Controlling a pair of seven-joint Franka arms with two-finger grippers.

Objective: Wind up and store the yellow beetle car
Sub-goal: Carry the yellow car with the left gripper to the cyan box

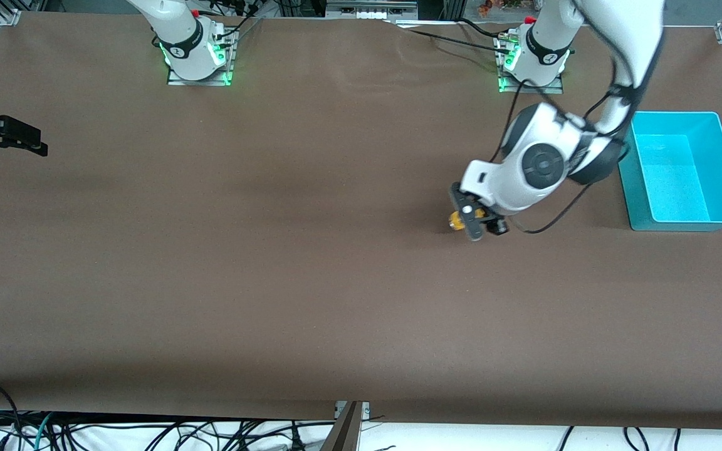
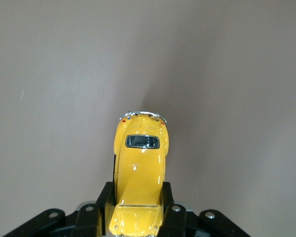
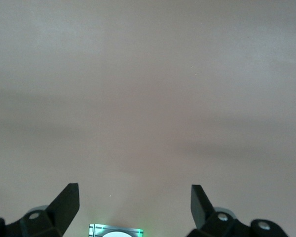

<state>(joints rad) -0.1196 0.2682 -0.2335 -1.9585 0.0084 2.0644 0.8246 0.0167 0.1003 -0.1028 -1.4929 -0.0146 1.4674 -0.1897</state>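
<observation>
Glossy, rounded yellow beetle car [image 2: 139, 173], smooth hard shell with one dark window framed in chrome and a thin chrome bumper at one end, pinched across its body between the matte black fingers [image 2: 105, 201] of the left gripper [image 1: 470, 219]. Seen from the front camera only as a small yellow spot [image 1: 457, 220] at the fingertips, well above the brown table [image 1: 273, 282], toward the left arm's end. The wheels do not touch the surface. Flat, faintly grainy matte covering all around it, bare close by. Near the gripper, closer to the left arm's end: an open rectangular turquoise bin [image 1: 641, 188] of smooth plastic, thin-walled, well apart from the car. Loose black cable looping beside the wrist. Right gripper [image 1: 16, 138] waiting at the right arm's end of the table, fingers [image 3: 64, 202] spread wide, holding nothing
</observation>
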